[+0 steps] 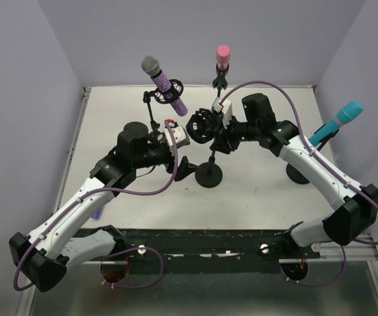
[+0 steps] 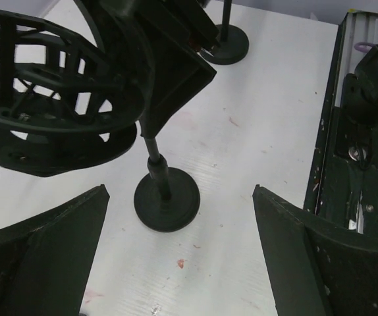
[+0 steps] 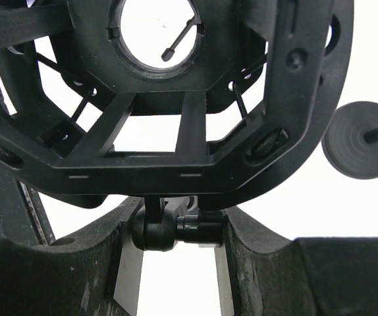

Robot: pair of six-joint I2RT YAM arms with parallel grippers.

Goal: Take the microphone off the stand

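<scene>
The black stand rises from a round base in the middle of the table. Its shock mount ring has an open hole with no microphone in it. My right gripper is shut on the swivel joint just under the ring, a pad on each side of it. High beside the stand's pole, my left gripper is wide open, with only bare table between its fingers. The stand's base lies just ahead of it.
A glittery purple microphone sits in a stand at the back left. A pink one stands at the back centre and a teal one at the right. A small purple object lies beside my left forearm. The dark rail runs along the near edge.
</scene>
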